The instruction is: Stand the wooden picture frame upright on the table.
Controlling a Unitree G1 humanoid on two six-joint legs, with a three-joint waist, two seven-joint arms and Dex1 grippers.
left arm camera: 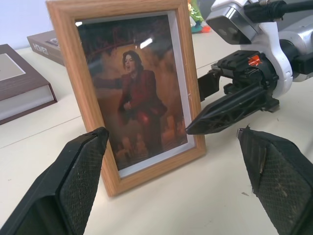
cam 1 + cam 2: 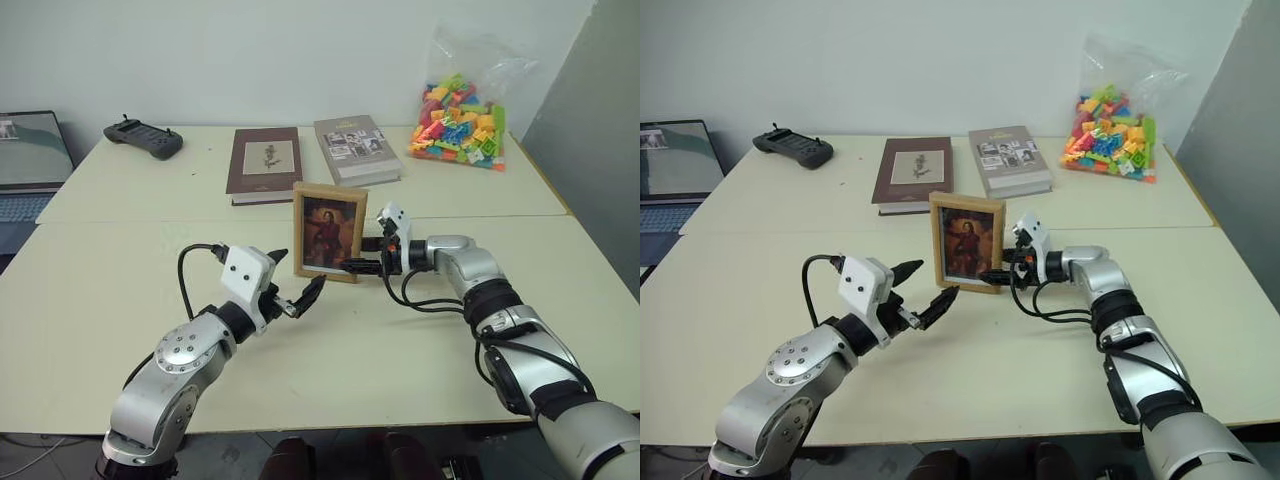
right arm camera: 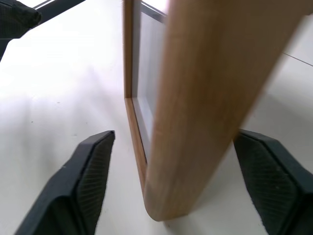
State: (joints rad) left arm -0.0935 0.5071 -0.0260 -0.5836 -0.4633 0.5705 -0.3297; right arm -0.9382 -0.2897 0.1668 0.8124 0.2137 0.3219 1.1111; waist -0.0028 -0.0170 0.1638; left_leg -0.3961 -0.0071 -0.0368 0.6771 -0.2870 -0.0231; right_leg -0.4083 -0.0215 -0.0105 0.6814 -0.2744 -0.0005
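Left to right on the pale surface: laptop at the far left edge, black controller, my left fingers spread and empty just before the frame, maroon book and grey book lying flat behind, bag of coloured blocks at the far right. The wooden picture frame stands upright near the middle, picture facing me. My right fingers straddle its right edge, released, one before it, one behind, neither pressing the wood.
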